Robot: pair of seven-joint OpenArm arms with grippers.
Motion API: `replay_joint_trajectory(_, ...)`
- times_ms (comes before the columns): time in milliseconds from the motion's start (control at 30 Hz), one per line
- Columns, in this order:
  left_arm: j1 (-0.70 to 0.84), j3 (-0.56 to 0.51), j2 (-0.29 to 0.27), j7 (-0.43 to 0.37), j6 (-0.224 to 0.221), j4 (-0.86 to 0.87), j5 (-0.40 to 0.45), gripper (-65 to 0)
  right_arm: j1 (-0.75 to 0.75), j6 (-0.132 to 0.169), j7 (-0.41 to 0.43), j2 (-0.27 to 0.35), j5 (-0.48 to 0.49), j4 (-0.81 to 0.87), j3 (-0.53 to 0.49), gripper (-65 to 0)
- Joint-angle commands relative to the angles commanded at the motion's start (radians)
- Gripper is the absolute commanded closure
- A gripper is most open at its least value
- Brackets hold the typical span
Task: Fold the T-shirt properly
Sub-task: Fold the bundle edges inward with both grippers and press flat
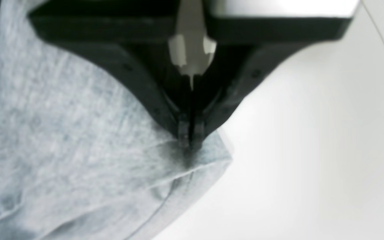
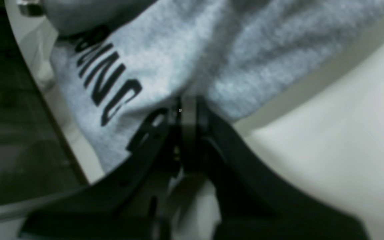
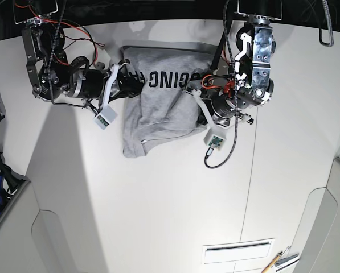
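Your left gripper (image 1: pixel 190 141) has its fingers pinched tight on a corner of the T-shirt (image 1: pixel 78 140). Your right gripper (image 2: pixel 188 103) pinches the cloth too, just beside the black letters (image 2: pixel 107 78). The shirt hangs bunched between both, on the white table (image 3: pixel 158 216).

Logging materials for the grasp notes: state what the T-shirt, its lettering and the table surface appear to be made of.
T-shirt: soft knit fabric, probably cotton jersey, matte heather grey; flecked texture and limp creases show where the left gripper and right gripper pinch it.
Lettering: flat black print, likely ink.
Table: smooth white hard panel, slight sheen; laminate or painted board, unclear which.
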State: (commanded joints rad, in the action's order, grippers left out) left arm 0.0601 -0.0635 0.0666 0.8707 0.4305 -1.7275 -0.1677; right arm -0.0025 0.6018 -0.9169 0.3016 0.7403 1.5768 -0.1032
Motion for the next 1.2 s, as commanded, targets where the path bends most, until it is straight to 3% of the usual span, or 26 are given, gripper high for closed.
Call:
replay_joint_trajectory(133, 0.025, 0.000, 0.053, 0.011, -0.001, -0.106, -0.018, 0.0, 0.000, 0.000, -0.003, 0.000, 0.001, 0.000, 0.043, 0.0)
replay_joint_trajectory(200, 0.040, 0.000, 0.083, 0.032, 0.003, -0.151, -0.067, 0.0, 0.001, 0.000, 0.000, 0.000, 0.001, 0.000, 0.071, 0.0)
replay_joint_trajectory(300, 0.097, 0.000, 0.120, 0.083, 0.078, -0.251, -0.250, 0.0, 0.005, 0.000, 0.000, 0.000, 0.000, 0.000, 0.097, 0.0)
replay_joint_trajectory(367, 0.158, 0.000, 0.131, 0.083, 0.094, -0.343, -0.295, 0.0, 0.005, 0.000, 0.000, 0.000, 0.000, 0.000, 0.100, 0.0)
replay_joint_trajectory(500, 0.281, -0.018, 0.130, 0.082, 0.177, -0.435, -0.401, 0.0, 0.008, 0.000, 0.004, 0.000, 0.000, 0.000, 0.100, 0.0)
replay_joint_trajectory(700, 0.299, -0.074, 0.130, -0.026, 0.179, -0.345, -0.261, 0.0, 0.013, 0.000, 0.030, -0.011, 0.001, 0.000, 0.100, 0.0)
replay_joint_trajectory(967, 0.150, -0.072, 0.130, -0.029, 0.179, -0.058, -0.257, 0.0, 0.013, 0.000, 0.027, -0.082, 0.000, 0.000, 0.099, 0.0)
replay_joint_trajectory(1067, 0.083, -0.072, 0.130, -0.014, 0.132, -0.051, -0.258, 0.0, 0.012, 0.000, 0.016, -0.083, 0.000, 0.000, 0.099, 0.0)
replay_joint_trajectory(1200, 0.027, -0.072, 0.131, 0.012, 0.123, -0.051, -0.257, 0.0, 0.011, 0.000, -0.006, -0.083, 0.000, 0.000, 0.099, 0.0)
